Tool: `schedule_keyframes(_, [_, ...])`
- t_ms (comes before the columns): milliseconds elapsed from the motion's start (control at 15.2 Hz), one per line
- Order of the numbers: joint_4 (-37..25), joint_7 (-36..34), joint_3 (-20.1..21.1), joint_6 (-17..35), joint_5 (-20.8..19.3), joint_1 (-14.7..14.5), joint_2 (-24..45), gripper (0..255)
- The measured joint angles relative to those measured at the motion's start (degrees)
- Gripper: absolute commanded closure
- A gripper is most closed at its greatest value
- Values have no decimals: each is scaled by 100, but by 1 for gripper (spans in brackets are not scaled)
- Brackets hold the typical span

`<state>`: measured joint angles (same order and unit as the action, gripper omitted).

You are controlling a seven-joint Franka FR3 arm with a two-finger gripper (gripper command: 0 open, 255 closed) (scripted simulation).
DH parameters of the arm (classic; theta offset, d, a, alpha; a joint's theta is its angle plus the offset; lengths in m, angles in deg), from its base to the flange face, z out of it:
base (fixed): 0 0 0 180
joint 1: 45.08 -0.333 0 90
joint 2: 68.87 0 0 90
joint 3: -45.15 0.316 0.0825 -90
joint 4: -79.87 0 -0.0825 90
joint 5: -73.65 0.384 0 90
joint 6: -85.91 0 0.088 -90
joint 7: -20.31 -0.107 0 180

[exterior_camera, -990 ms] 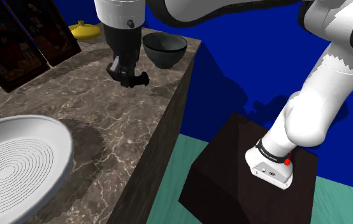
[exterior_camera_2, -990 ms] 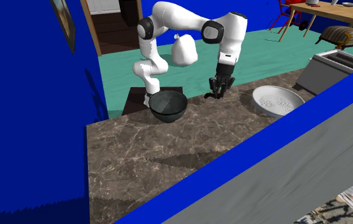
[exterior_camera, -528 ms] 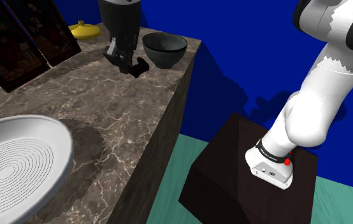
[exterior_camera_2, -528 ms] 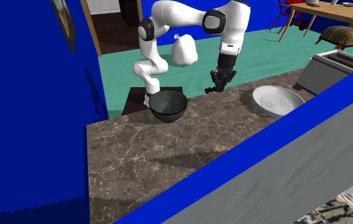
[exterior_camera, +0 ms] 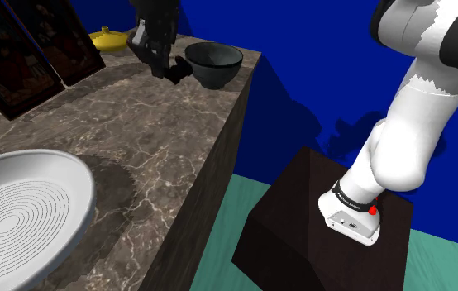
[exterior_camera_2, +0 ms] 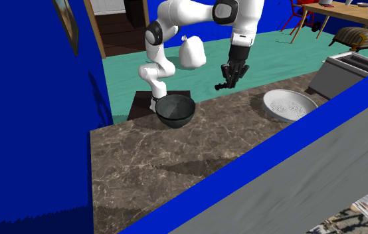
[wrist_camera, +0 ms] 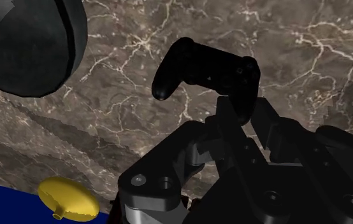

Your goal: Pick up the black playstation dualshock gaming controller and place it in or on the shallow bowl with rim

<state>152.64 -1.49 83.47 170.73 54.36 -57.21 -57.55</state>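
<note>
Black controller (exterior_camera: 183, 72) in the air over the marble worktop (exterior_camera: 136, 140)
The gripper (exterior_camera: 164, 64) has it in its jaws just beside the dark bowl (exterior_camera: 213, 63); the white ribbed bowl (exterior_camera: 21, 217) sits well apart at the lower left.

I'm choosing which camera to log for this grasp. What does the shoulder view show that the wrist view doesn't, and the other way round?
Shoulder view, not wrist: most of the white ridged shallow bowl at its lower left, the dark framed pictures, the stand and the white arm. Wrist view, not shoulder: how the gripper clamps one handle of the black controller, the other handle free. Both: the controller held above the marbled counter, the dark bowl and the yellow object.
</note>
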Motion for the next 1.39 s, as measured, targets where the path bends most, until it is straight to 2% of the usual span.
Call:
schedule_keyframes(396, [-999, 26, 24, -681, -299, -300, 394, 255])
schedule_keyframes(462, [-1004, 86, 11, -702, -275, -250, 359, 255])
schedule_keyframes(660, [-476, 479, -99, -461, 69, 247, -101, 255])
schedule_keyframes(1386, [130, 2152, -800, -55, 720, 1452, -792, 255])
